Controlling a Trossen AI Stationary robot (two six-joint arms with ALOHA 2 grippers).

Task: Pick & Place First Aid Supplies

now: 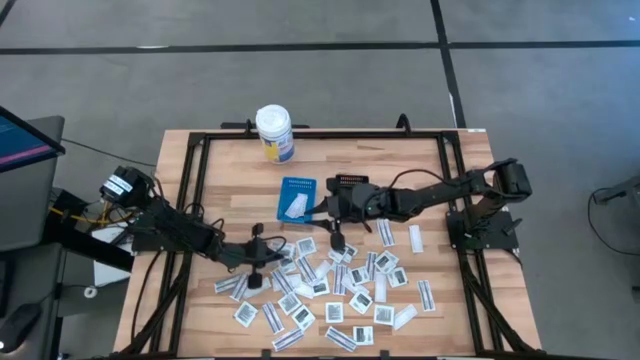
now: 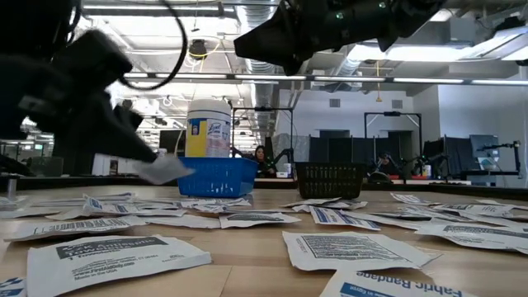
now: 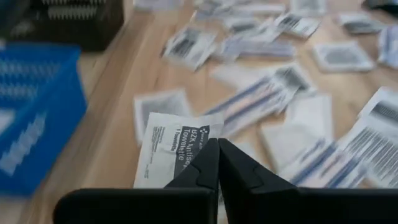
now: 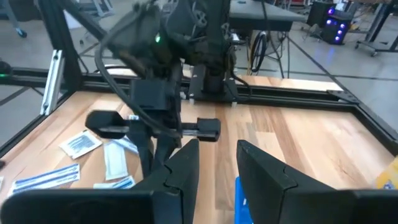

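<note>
A squarish white paper packet (image 3: 171, 146) printed "BZK Antiseptic Towelette" is pinched in the left gripper (image 1: 283, 249), jaws pressed together on it, lower left of centre above the scattered flat white packets (image 1: 340, 290). The right gripper (image 1: 328, 207), jaws parted, reaches centre-frame beside the small blue tray (image 1: 297, 200).

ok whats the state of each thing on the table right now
left tool: shut on a white packet
right tool: open, empty, above the blue tray
blue tray: holds one white packet
black tray: contents cannot be told
white bottle: upright
loose packets: flat, scattered
</note>
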